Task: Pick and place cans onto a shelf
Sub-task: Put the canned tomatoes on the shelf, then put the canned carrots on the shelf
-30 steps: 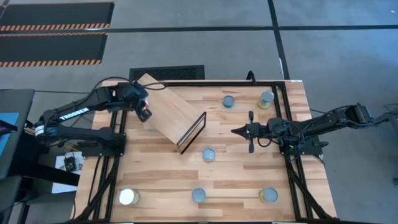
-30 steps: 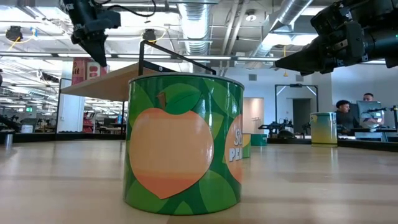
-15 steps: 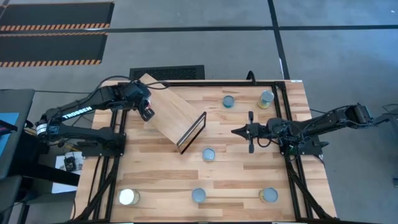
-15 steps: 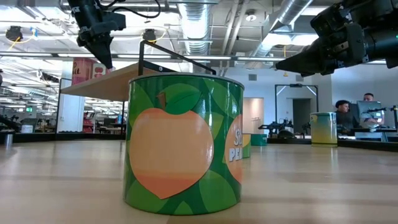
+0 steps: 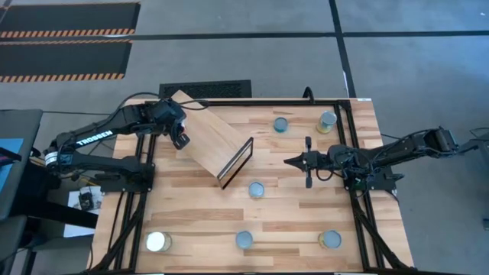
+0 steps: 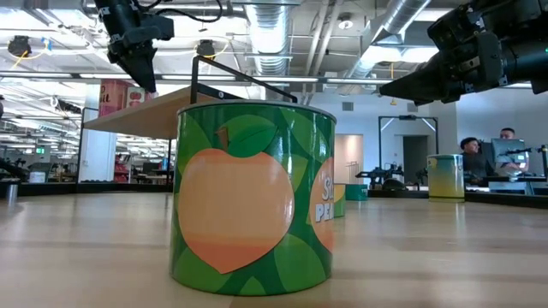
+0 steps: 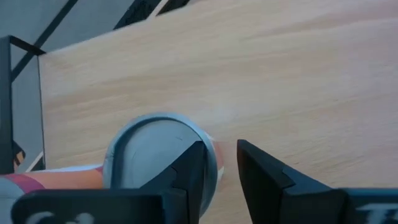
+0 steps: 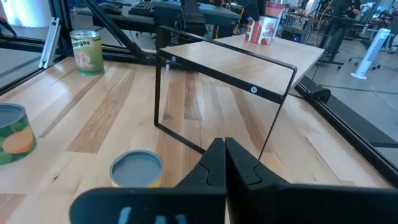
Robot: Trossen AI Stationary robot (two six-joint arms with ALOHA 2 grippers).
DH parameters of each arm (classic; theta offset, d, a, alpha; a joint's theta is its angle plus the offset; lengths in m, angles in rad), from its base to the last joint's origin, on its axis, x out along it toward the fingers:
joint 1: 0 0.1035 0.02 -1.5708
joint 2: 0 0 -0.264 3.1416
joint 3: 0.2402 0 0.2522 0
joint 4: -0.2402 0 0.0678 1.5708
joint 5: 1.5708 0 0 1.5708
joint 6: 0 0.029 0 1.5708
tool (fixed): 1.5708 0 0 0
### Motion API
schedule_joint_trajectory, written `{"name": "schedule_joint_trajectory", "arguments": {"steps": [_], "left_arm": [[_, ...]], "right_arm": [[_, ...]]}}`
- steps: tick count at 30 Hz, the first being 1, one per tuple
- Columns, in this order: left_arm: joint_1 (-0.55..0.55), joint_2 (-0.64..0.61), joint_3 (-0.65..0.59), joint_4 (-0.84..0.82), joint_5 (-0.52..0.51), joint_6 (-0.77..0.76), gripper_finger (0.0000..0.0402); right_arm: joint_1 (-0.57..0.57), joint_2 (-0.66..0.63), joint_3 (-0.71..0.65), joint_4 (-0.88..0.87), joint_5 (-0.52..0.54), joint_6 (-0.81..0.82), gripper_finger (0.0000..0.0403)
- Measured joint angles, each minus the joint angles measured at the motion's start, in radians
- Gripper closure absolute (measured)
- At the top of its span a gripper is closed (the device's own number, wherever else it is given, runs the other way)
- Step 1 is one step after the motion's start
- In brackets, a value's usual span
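The shelf (image 5: 210, 137) is a light wooden board on a dark frame, standing slantwise at the table's far left. A can (image 7: 146, 152) with a silvery-blue lid and red-orange side stands upright on the shelf board (image 7: 261, 68); it also shows in the right wrist view as a red-and-white can (image 8: 264, 28). My left gripper (image 7: 224, 163) hangs over it, pointing steeply down, its fingers a little apart with bare board between them. My right gripper (image 5: 289, 161) waits shut above the table, right of the shelf. My left gripper comes at the can from above. One finger (image 7: 193, 171) stands in front of the can's rim (image 7: 214, 163), which just reaches into the gap. Whether that finger touches the rim, I cannot tell. The can rests on the shelf board by its base.
Several more cans stand on the planked tabletop: two at the far right (image 5: 281, 124) (image 5: 327, 121), one mid-table (image 5: 257, 189), three along the near edge (image 5: 157, 242) (image 5: 244, 240) (image 5: 330, 240). The shelf's dark end frame (image 5: 235, 163) faces the table's middle. People sit beyond the table (image 6: 473, 154).
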Motion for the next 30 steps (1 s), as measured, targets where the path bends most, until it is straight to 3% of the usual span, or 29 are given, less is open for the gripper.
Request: {"name": "schedule_joint_trajectory", "arguments": {"steps": [10,30], "left_arm": [[-0.007,-0.027,0.023,0.002,-0.006,0.03,0.0314],[-0.094,-0.203,0.024,0.028,-0.035,0.066,0.032]], "right_arm": [[0.0,0.0,0.0,0.0,0.0,0.0,0.0396],[0.0,0.0,0.0,0.0,0.0,0.0,0.0396]]}}
